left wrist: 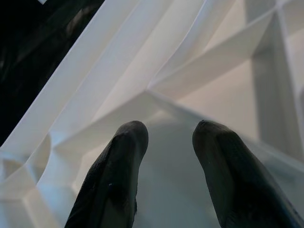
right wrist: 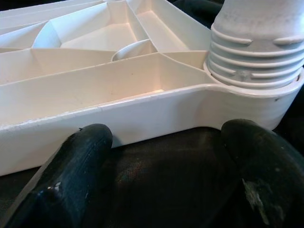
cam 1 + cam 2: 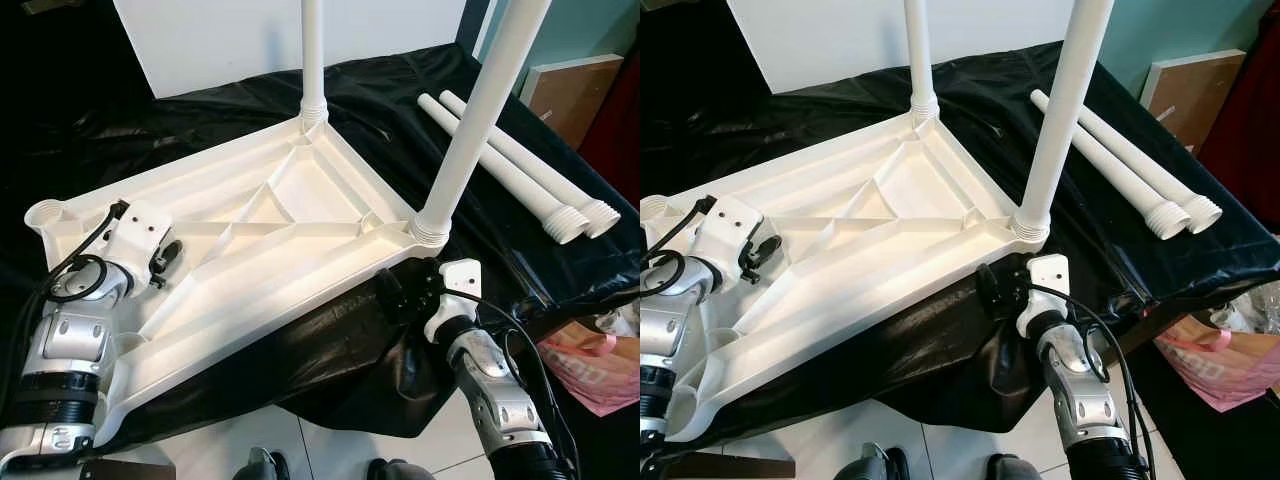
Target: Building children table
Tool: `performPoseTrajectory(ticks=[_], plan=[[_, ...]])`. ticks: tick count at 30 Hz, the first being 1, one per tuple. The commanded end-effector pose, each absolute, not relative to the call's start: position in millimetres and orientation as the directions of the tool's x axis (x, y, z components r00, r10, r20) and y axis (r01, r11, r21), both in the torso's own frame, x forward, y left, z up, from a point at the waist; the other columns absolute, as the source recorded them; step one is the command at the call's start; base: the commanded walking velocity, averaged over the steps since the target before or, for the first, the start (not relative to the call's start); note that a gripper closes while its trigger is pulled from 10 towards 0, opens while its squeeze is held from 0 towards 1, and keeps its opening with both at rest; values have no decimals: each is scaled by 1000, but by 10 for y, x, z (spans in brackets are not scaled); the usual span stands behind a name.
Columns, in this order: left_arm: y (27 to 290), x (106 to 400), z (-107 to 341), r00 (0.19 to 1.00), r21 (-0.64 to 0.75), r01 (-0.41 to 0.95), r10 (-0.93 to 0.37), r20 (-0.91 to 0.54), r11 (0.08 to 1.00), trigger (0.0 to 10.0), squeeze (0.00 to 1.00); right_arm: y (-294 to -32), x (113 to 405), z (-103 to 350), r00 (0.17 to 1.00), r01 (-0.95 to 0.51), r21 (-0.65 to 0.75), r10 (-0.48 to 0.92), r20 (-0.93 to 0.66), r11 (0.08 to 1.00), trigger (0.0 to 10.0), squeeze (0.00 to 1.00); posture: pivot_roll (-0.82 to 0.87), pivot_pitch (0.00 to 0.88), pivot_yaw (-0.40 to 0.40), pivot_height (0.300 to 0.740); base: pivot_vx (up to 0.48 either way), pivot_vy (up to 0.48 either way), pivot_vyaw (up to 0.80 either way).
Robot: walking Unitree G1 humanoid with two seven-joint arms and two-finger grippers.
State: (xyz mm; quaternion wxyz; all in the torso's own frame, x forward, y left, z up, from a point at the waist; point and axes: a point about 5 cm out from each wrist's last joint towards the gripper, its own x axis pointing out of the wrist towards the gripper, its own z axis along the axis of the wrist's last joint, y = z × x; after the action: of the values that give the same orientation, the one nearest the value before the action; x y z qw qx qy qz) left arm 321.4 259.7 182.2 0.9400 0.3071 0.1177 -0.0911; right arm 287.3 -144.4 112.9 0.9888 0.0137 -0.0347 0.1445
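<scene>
White plastic tabletop [image 3: 250,240] lies upside down on black sheet [image 3: 330,340], ribbed underside up, long axis running near-left to far-right. Open rib compartments hold nothing visible. Four legs total: two screwed upright into sockets, far leg [image 3: 313,60] at the far corner and near-right leg [image 3: 480,110] at the right corner; two loose legs [image 3: 520,170] lie side by side on the sheet to the right, threaded ends pointing near-right. One empty leg socket [image 3: 45,213] at the left corner. Left gripper [image 3: 165,262] rests over the ribs at the tabletop's left end, fingers [image 1: 116,175] narrowly apart, gripping nothing. Right gripper [image 3: 400,292] sits just beside the near-right edge under the right leg socket, fingers [image 2: 76,161] spread wide on the sheet, holding nothing. Pink bag [image 3: 595,370] on the floor, near right.
</scene>
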Motion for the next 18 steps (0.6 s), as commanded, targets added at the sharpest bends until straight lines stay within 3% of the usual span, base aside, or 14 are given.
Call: performPoseTrajectory(ticks=[1,6,18], plan=[[2749,3166,1862,979,618,70,65,-194,783,10000,0,-1435,2857,1058,955,-295,28,294,39,955,10000,0,-14,140,-3,740,0,0,0],[2757,3142,1837,976,621,85,61,-210,779,10000,0,-1416,2861,1052,953,-301,29,300,38,953,10000,0,-12,139,-3,740,0,0,0],[2450,2956,1543,895,564,390,-154,-420,728,10000,0,-1386,2957,1063,948,-317,23,315,42,948,10000,0,-3,119,-13,740,0,0,0]])
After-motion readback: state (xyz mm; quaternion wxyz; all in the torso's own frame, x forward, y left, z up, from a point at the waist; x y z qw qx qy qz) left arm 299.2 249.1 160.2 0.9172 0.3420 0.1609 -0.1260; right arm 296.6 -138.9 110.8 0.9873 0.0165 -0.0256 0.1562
